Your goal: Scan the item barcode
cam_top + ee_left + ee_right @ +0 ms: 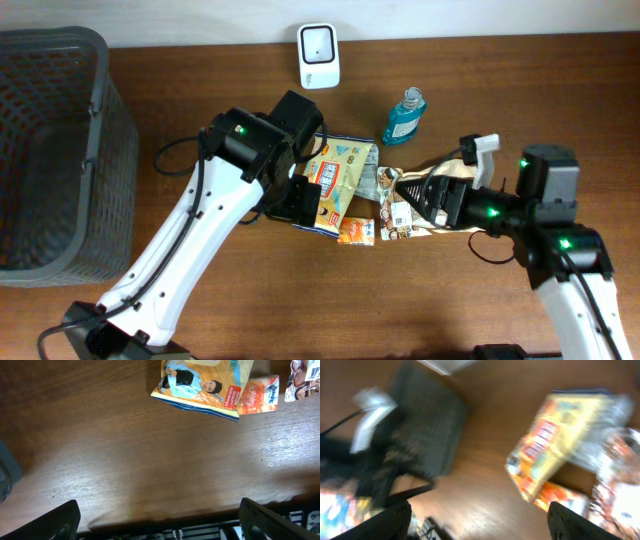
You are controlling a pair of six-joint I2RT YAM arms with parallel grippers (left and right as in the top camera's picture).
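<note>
A white barcode scanner [318, 55] stands at the table's far edge. Several snack packs lie mid-table: a yellow bag [342, 172] [200, 382] [560, 435], a small orange packet [355, 232] [257, 395] [560, 497] and a brown packet with a white label [400, 214] [302, 377]. My left gripper [302, 203] [160, 525] hovers at the yellow bag's left edge, open, with only bare wood between its fingers. The right gripper [428, 195] [487, 525] is over the brown packet's right end, jaws wide apart and holding nothing. The right wrist view is blurred.
A dark mesh basket [50, 150] fills the left side of the table. A blue bottle [405, 115] stands upright right of the scanner, just behind the packs. The left arm [200, 230] crosses the table diagonally from the front edge.
</note>
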